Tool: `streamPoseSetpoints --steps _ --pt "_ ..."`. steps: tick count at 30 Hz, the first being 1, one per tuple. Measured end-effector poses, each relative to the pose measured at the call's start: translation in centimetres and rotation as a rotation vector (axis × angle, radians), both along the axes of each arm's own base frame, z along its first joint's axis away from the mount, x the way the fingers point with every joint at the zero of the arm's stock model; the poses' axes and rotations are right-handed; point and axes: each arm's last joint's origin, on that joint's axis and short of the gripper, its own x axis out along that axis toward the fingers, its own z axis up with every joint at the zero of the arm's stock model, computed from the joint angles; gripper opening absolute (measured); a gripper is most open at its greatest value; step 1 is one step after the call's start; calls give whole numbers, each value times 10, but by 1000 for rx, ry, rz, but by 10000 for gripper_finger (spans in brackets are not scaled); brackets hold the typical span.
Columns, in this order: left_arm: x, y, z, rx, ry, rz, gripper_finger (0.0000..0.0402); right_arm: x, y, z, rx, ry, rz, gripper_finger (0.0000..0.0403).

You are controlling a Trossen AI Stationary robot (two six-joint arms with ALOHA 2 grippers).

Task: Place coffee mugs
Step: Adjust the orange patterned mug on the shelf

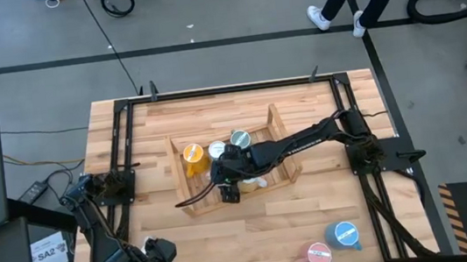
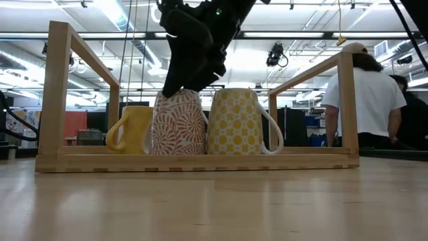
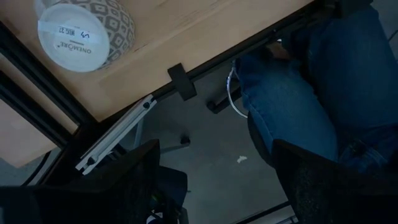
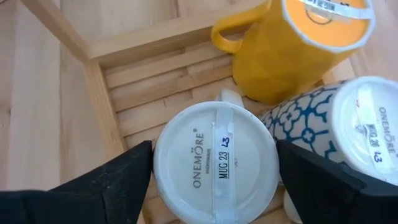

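Wood: slatted wooden tray holds my upturned white-based mug.
Claw: my right gripper spread, straddling it, probably just clear.
Do: lift straight, avoid yellow mug.
Left gripper: spread, idle off-table.

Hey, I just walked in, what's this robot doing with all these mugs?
The robot is putting upside-down mugs into a wooden crate on the table. The right gripper is inside it, fingers open on either side of a mug with a white base, beside a yellow mug and a teal-patterned mug. The left gripper waits open off the table's near left corner. A pink mug and a blue mug wait outside.
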Motion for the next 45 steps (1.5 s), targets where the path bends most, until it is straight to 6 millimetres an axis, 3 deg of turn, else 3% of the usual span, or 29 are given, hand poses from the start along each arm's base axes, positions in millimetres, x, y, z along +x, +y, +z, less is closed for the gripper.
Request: streamPoseSetpoints --steps 30,40,45 --pt "0 0 0 0 0 0 316 3 -4 -1 -1 -14 25 354" --pt "0 0 0 0 0 0 316 2 -4 -4 -6 5 35 397" --pt "0 0 0 0 0 0 316 3 -4 -4 -5 -6 35 388"
